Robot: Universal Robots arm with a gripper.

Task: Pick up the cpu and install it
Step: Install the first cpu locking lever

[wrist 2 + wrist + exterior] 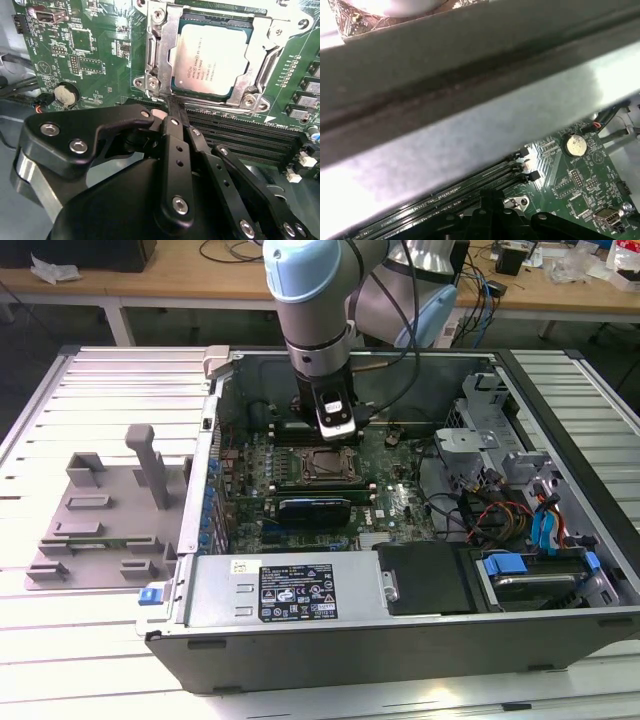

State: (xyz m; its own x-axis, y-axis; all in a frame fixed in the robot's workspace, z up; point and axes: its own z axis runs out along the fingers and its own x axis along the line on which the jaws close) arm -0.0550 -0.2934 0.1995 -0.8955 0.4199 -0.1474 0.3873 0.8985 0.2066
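The cpu (212, 55) lies flat in the motherboard socket, silvery top up, with the metal socket frame (159, 60) around it. In the exterior view the cpu (322, 467) sits in the middle of the open computer case (300, 640). My gripper (173, 102) is shut with nothing between its fingers. Its tips are at the socket frame's edge, beside the cpu and not on it. The exterior view has the gripper (335, 433) just behind the socket, pointing down. In the first wrist view the gripper (487, 199) stands next to the memory slots.
Dark memory slots (240, 135) run close beside the socket. A coin battery (65, 94) sits on the green board. The case's metal wall (470, 100) is close to the arm. Drive cages and cables (500, 470) fill the exterior view's right. A grey fixture (100, 510) lies outside the case.
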